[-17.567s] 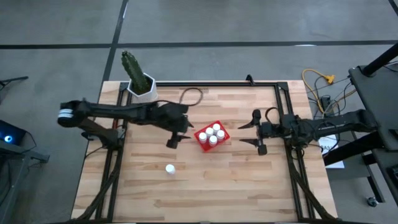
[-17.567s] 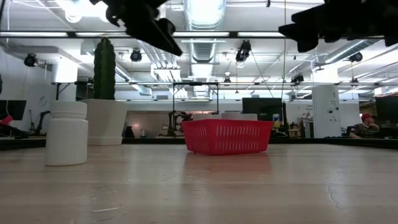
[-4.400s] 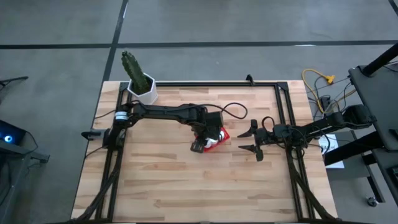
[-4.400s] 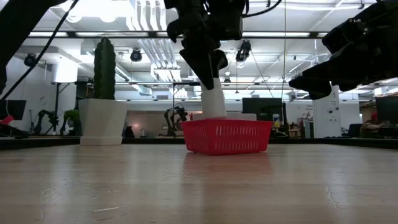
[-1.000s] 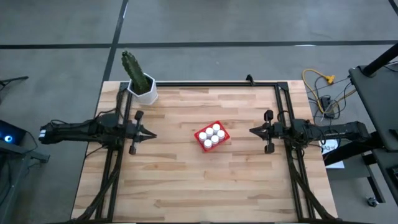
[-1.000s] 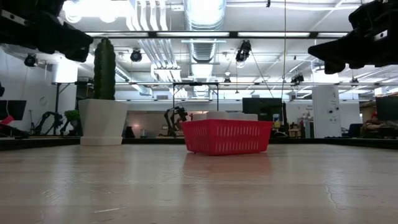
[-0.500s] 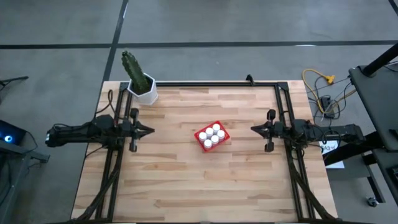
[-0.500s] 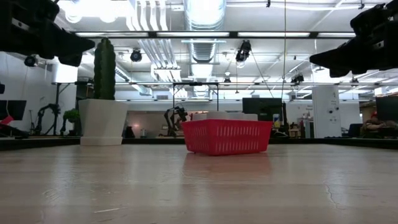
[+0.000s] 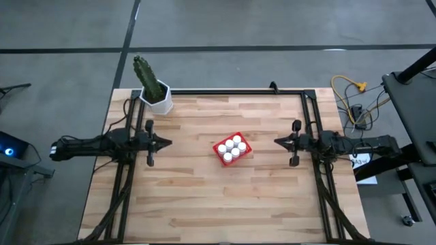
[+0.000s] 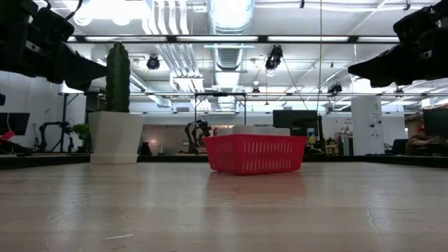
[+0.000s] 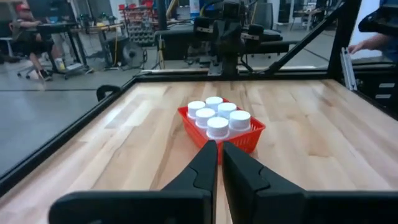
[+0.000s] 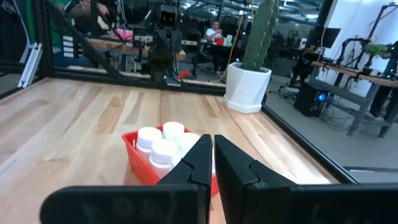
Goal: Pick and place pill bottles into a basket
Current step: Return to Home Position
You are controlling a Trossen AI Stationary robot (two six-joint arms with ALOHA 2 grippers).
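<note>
Table [image 9: 204,197]: pale wood plank top, w/ black frame rails [image 9: 238,92] along L, R and far edges.
L arm [image 9: 95,145]: stretched out level over table's L edge, pointing R toward centre. L gripper [image 9: 167,143] sits just inside the L rail, well apart from basket [image 10: 255,155]. Fingers drawn nearly together, only a thin slit btwn them in the wrist view. Nothing held.
R arm [image 9: 354,144]: mirror pose over R edge, pointing L. R gripper [image 9: 276,142] sits just inside the R rail, also well apart from basket. Fingers likewise drawn in to a thin slit, empty.
Cactus [image 9: 143,71]: tall, green, upright in white hexagonal pot [image 9: 159,101] at far L corner of table.
Basket: small red one w/ mesh sides, approx mid-table btwn the two grippers. Sits flat on the wood, turned at an angle to the table edges.
Pill bottles [image 9: 231,147]: six, white caps, all inside basket, upright, packed 2 x 3 and touching. Caps show just above the rim in the low view.
Cable [image 9: 349,87]: yellow, looped on floor beyond far R corner of table.
</note>
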